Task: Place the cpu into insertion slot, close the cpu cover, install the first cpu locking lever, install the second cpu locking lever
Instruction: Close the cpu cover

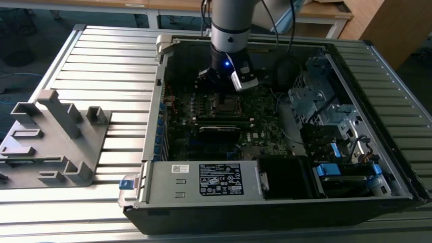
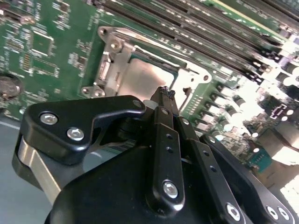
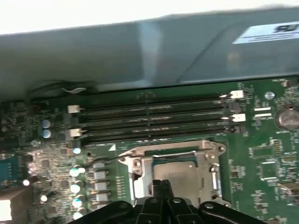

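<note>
The cpu point(image 3: 175, 176) point(image 2: 142, 77), a dull silver square, lies in the insertion slot point(image 1: 226, 105) on the green motherboard. The cpu cover point(image 3: 174, 150) point(image 2: 112, 51), a silver frame, lies down around the chip, which shows through its cut-out. My gripper point(image 3: 161, 183) point(image 2: 164, 92) hovers just above one edge of the socket. Its two black fingers are pressed together at the tips with nothing between them. In the exterior view the arm reaches down into the open computer case and the gripper point(image 1: 221, 87) hangs over the socket.
Long black memory slots point(image 3: 154, 116) point(image 2: 210, 32) run beside the socket. A coin cell point(image 3: 286, 116) point(image 2: 8, 87) and capacitors point(image 3: 74, 172) stand on the board. The case wall point(image 3: 140, 56), power supply point(image 1: 202, 179) and drive cage point(image 1: 317, 96) hem the board in. A grey fixture point(image 1: 50, 136) sits outside.
</note>
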